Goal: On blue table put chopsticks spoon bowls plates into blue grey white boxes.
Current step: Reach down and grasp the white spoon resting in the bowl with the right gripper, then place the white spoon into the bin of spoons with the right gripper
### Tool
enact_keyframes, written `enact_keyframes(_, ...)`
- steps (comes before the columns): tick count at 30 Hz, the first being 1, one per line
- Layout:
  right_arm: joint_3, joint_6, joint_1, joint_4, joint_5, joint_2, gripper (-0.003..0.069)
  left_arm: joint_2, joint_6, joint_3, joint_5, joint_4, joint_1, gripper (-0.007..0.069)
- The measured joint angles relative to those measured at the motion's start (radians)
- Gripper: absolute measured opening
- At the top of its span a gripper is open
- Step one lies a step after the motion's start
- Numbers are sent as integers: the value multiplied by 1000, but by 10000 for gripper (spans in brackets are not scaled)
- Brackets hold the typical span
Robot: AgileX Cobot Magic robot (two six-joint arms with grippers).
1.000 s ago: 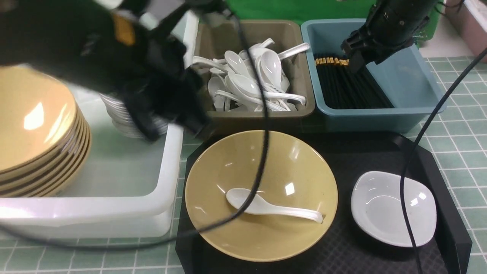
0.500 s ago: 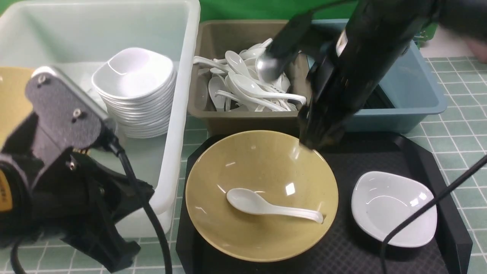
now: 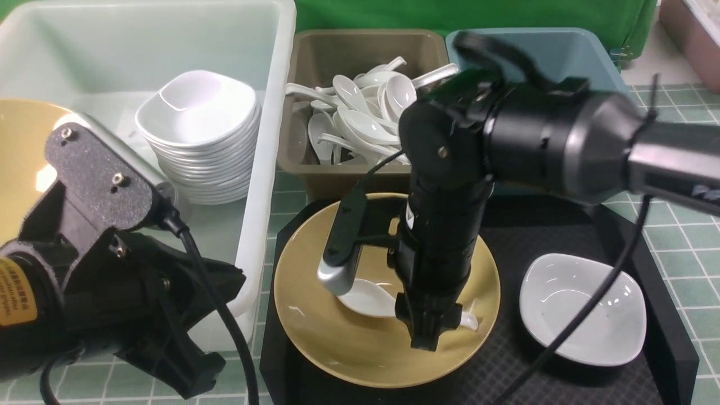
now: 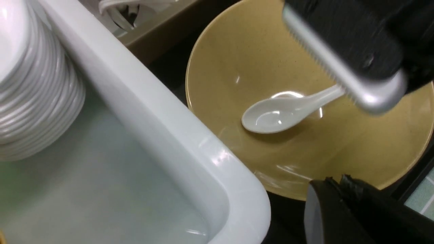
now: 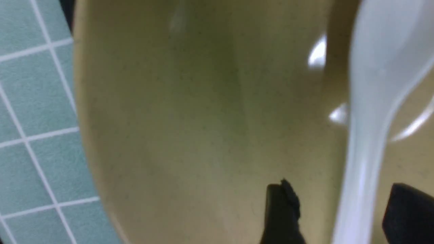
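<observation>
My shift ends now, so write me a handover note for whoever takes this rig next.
Right pincer: open, straddling the spoon handle in the yellow bowl.
Left pincer: by the white box corner, empty, open/closed state unclear.
Done: spoons heaped in the grey box, white dishes stacked in the white box.
Left: this spoon, the yellow bowl and the white dish on the black tray.

black tray (image 3: 551, 225): on tiles | green backdrop (image 3: 365, 14): far edge | pink bin (image 3: 689, 39): far-right corner
</observation>
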Motion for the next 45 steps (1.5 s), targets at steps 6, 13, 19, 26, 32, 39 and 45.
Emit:
enact_keyframes(6, 0, -16, 1, -2, -13, 45, 391, 0, 13, 4, -28, 2, 0, 2)
enact_keyframes(13, -27, -18, 1, -15, -14, 47, 138, 19, 4, 18, -66, 7, 0, 2)
enact_keyframes(19, -152, 28, -4, -138, 20, 47, 84, 140, -53, 19, -134, 7, 5, 2)
enact_keyframes(26, -344, 223, -119, -217, -126, 45, 84, 322, -98, -89, -195, -48, 155, 2)
enact_keyframes(32, -370, 401, -183, -221, -400, 48, 84, 374, -71, -233, -213, -98, 236, 2)
enact_keyframes(39, -370, 513, -227, -222, -647, 119, 126, 376, -43, -277, -174, -125, 238, 2)
enact_keyframes(45, -370, 627, -248, -222, -682, 164, 411, 379, -42, -277, -70, -126, 238, 2)
